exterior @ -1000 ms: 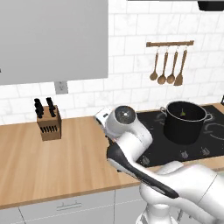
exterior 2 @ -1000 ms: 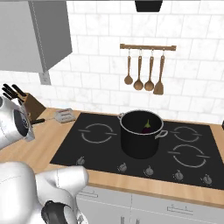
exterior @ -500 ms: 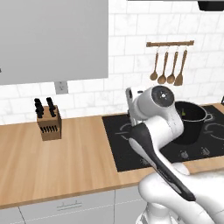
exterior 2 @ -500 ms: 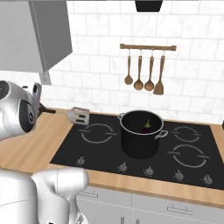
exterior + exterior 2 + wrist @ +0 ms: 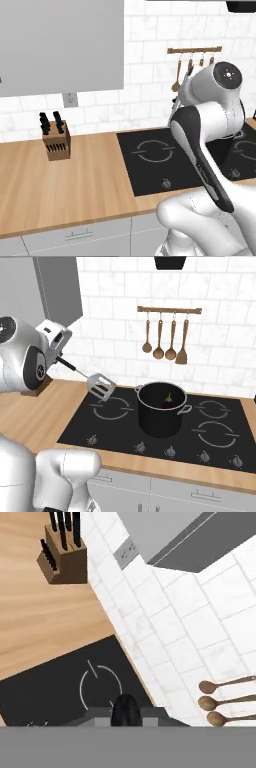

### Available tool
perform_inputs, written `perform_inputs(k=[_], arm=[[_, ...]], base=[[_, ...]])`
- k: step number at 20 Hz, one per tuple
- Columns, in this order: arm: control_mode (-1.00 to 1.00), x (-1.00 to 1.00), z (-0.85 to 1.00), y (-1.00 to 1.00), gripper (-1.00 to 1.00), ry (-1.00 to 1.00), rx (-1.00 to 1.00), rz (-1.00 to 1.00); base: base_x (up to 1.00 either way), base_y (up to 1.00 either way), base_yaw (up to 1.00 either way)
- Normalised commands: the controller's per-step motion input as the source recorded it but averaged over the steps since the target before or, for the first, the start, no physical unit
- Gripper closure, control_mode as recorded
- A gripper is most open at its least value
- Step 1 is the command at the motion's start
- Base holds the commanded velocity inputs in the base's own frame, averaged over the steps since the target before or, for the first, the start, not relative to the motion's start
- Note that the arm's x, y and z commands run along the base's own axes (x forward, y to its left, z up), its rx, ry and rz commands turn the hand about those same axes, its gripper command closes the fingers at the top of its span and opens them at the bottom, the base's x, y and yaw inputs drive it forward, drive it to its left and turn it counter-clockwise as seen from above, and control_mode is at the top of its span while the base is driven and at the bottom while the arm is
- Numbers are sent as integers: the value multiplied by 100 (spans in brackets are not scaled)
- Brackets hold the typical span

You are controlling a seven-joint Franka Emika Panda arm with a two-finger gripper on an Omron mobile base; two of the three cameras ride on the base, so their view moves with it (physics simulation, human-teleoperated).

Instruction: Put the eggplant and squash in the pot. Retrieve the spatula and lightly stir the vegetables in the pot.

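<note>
The gripper (image 5: 59, 358) is pinching the spatula (image 5: 101, 385) by its handle, left of the pot (image 5: 161, 409). The eggplant (image 5: 169, 402) is lying inside; stirring is remaining.

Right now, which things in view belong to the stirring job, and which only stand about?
Belong to the job:
- spatula, held by the tool
- pot
- eggplant, in the pot

Standing about:
- knife block
- wooden spoons on the wall rail

spatula (image 5: 101, 386): silver metal | pot (image 5: 161, 415): matt black | eggplant (image 5: 169, 403): glossy
</note>
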Motion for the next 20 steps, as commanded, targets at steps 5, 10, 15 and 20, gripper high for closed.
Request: perform_inputs(k=[5,10,15,20], arm=[[-100,0,52,-44,100,-4,31,-28],[-100,0,2,-27,100,-21,46,-3],[-100,12,-17,-32,100,-40,29,0],[-100,29,-1,-20,100,-11,13,-9]], base=[[0,0,0],[0,0,0],[0,0,0],[0,0,0]])
